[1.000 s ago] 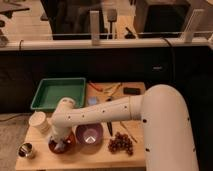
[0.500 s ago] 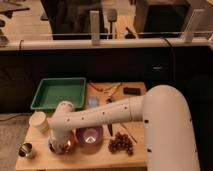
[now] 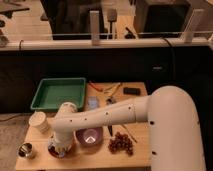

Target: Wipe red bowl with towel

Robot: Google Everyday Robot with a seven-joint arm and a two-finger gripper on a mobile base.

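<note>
The red bowl [image 3: 54, 150] sits at the front left of the wooden table [image 3: 100, 159] and is mostly covered by my arm's end. My gripper [image 3: 60, 145] points down into or right over the bowl, at the end of the white arm [image 3: 105, 117] that reaches in from the right. I cannot make out a towel; if there is one, the gripper hides it.
A purple bowl [image 3: 90, 136] stands just right of the red bowl, with grapes [image 3: 121, 144] further right. A white cup [image 3: 39, 121] and a metal cup [image 3: 26, 150] are on the left. A green tray [image 3: 59, 93] is behind, with a blue item [image 3: 93, 103], tools [image 3: 106, 90] and a black object [image 3: 132, 91] at the back.
The gripper stays over the red bowl with only a slight shift. The bowl has shifted slightly toward the front, but nothing else on the table has moved.
</note>
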